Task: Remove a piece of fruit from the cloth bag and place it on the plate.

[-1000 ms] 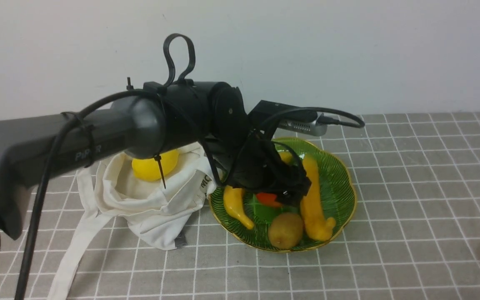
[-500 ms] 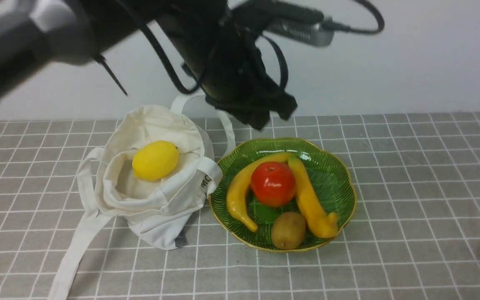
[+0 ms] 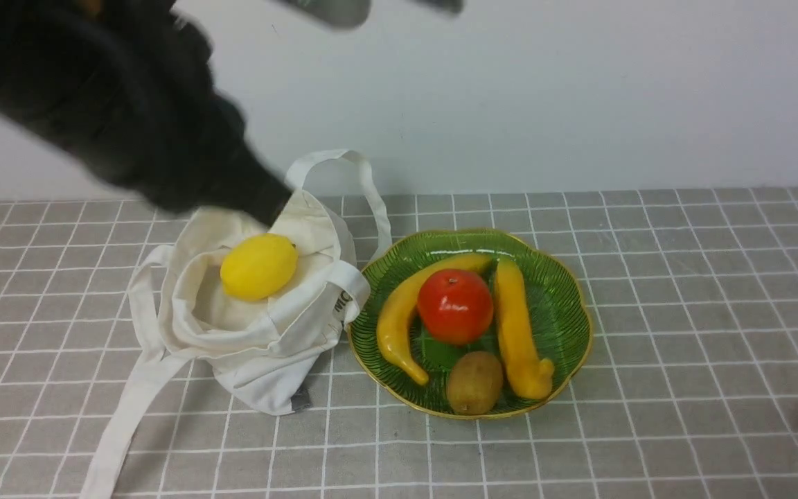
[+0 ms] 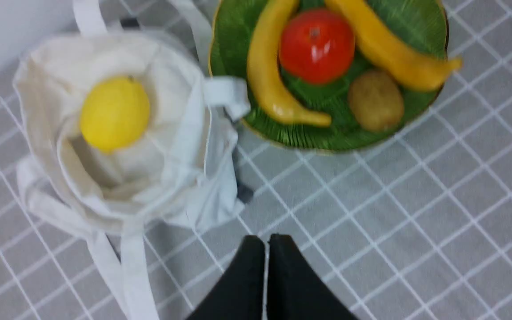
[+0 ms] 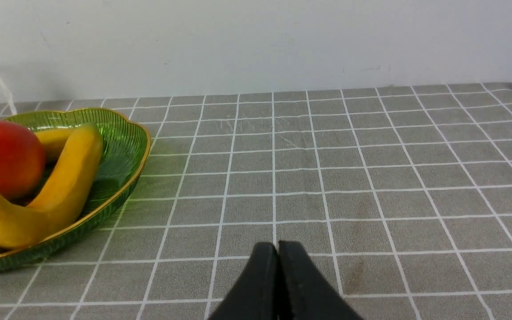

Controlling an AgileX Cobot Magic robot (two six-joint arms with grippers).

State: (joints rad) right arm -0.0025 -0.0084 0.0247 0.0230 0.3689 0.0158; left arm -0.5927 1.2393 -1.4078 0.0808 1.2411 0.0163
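Note:
The brown kiwi [image 3: 474, 382] lies on the green plate [image 3: 558, 277] at its near edge; it also shows in the left wrist view [image 4: 375, 100]. The cream cloth bag [image 3: 260, 346] lies left of the plate with its mouth open. My left gripper [image 4: 265, 240] is shut and empty, held high above the cloth; in the front view the arm is a dark blur above the bag. My right gripper [image 5: 278, 246] is shut and empty, low over the cloth to the right of the plate [image 5: 125, 146].
A yellow lemon [image 3: 259, 266] sits in the bag's mouth. A red apple [image 3: 455, 306] and two yellow banana-shaped fruits [image 3: 518, 331] lie on the plate beside the kiwi. The bag's handles trail toward the near left. A white wall stands behind the checked tablecloth.
My left arm has lifted off the plate and swung up and to the left, uncovering the apple. The kiwi stays on the plate.

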